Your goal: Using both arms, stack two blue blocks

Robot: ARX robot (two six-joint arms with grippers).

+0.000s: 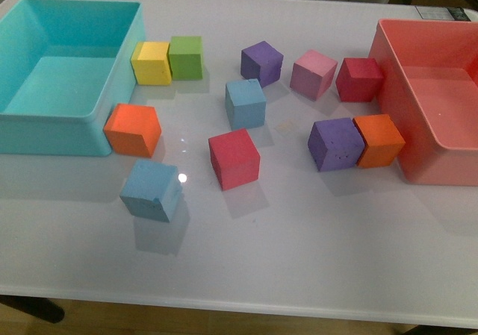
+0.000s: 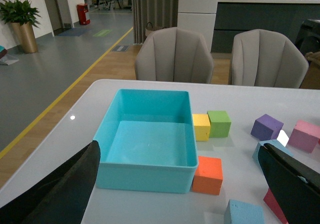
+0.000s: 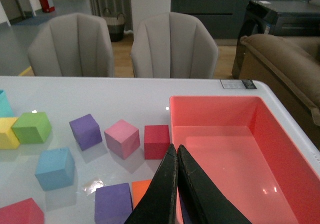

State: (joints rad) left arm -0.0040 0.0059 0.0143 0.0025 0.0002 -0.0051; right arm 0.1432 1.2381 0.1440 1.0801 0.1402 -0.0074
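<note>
The left tool (image 2: 180,151) is wide open and empty; the right tool (image 3: 175,149) is closed on nothing. On the bench (image 1: 299,260) the first blue block (image 1: 246,103) lies near the centre, and the second blue block (image 1: 151,190) lies apart from it, front-left.

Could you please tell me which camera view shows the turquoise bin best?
The left wrist view shows it best: the whole turquoise bin is in frame, with all four walls and the floor visible. The front view crops it at the picture's edge, and the right wrist view catches only a sliver.
</note>
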